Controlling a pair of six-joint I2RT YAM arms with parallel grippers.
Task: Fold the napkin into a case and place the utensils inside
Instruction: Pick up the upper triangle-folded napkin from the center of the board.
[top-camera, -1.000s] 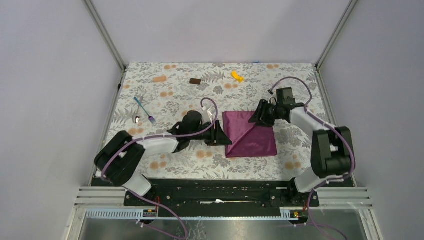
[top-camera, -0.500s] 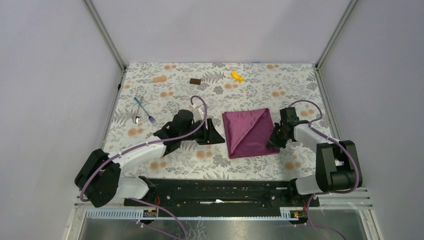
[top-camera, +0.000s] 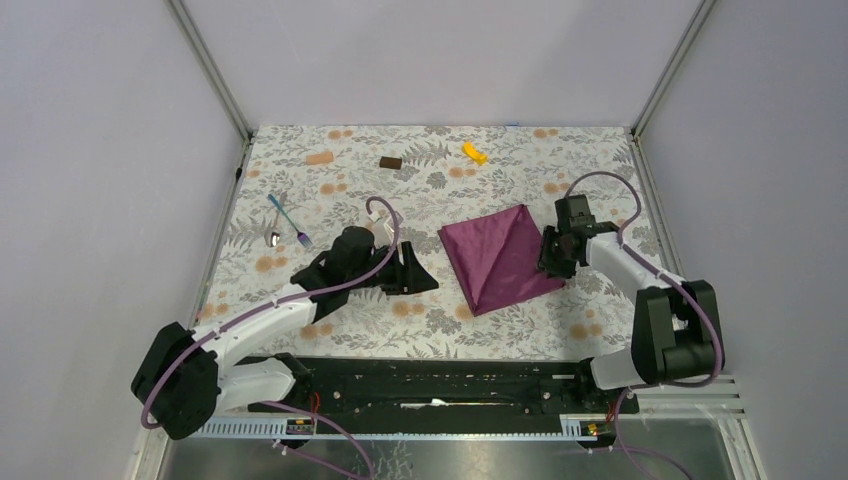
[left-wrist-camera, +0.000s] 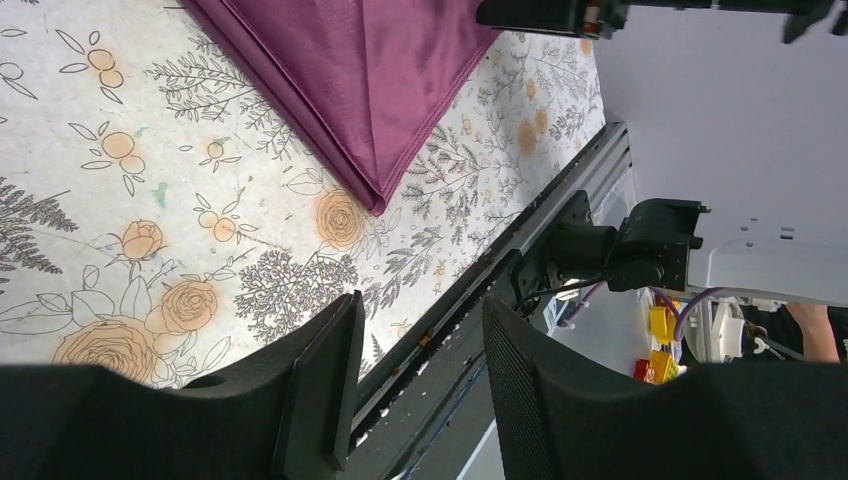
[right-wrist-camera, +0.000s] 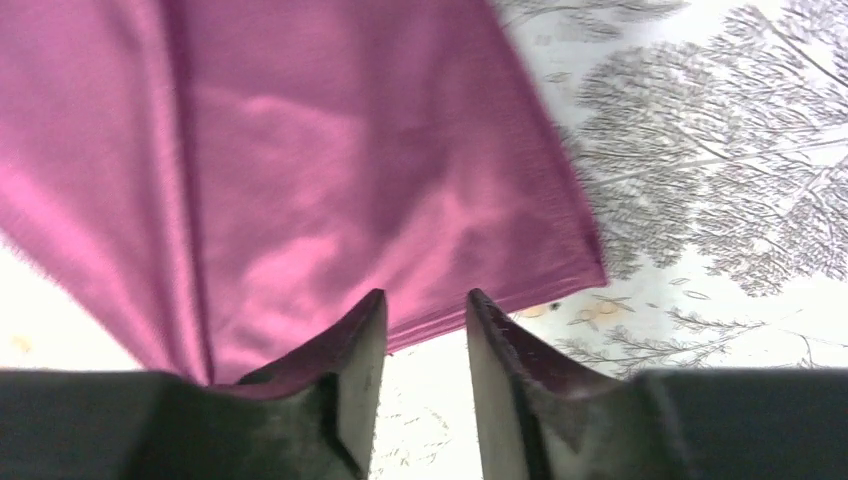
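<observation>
The plum napkin (top-camera: 500, 258) lies folded and turned like a diamond on the floral table covering, with a fold line running down it. My right gripper (top-camera: 549, 257) sits at its right edge. In the right wrist view that gripper (right-wrist-camera: 425, 300) is open, with the napkin (right-wrist-camera: 330, 150) just past the tips and nothing between the fingers. My left gripper (top-camera: 425, 281) is open, a short way left of the cloth and apart from it. The left wrist view shows its jaws (left-wrist-camera: 420, 305) empty and the napkin (left-wrist-camera: 360, 80) ahead. The fork (top-camera: 291, 222) and spoon (top-camera: 275, 238) lie at far left.
A small brown block (top-camera: 390, 162), a yellow piece (top-camera: 474, 152) and a peach-coloured piece (top-camera: 320, 158) lie near the back edge. The black front rail (top-camera: 440, 380) runs along the near side. Grey walls enclose the table on three sides.
The napkin has turned from square-on to a diamond. My right gripper went from its far corner to its right edge and now stands open. My left gripper has drawn back leftward.
</observation>
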